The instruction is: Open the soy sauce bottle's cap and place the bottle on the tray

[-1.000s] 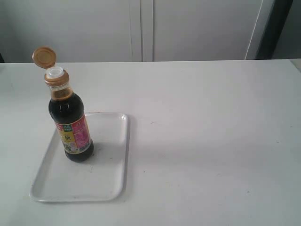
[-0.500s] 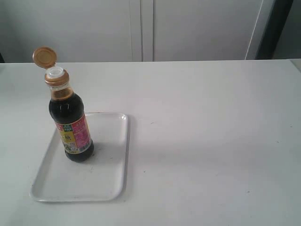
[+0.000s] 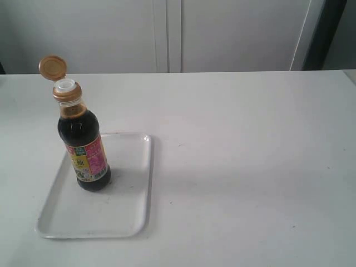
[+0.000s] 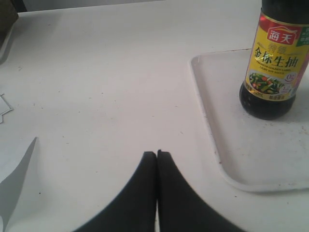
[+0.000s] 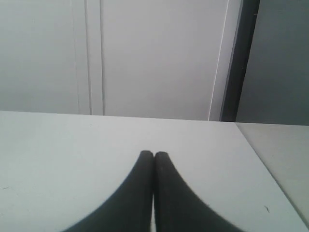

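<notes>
The tray (image 3: 125,206) lay at the near left of the table (image 3: 250,167), and the soy sauce bottle (image 3: 83,150) stood upright on its left half, towards the far end. The cap (image 3: 53,67) was flipped back on its hinge and leaned left, leaving the white spout (image 3: 65,84) bare. Both parts of the task looked done.

The bottle was glass and nearly full, so it was probably heavy for its size, rigid, smooth and breakable. With the spout uncovered, any tilt could spill sauce. The best hold would likely be around the labelled body (image 3: 88,158), where the sides run straight; the narrow neck would give a poorer hold.

Neither arm showed in the exterior view. The left gripper (image 4: 156,153) hung above bare table, well apart from the tray's rim, with its jaws pressed together and nothing between them. Further right, the right gripper (image 5: 154,154) was likewise closed and empty. It was held roughly level over the table and pointed towards the far wall, with no task object near it.
</notes>
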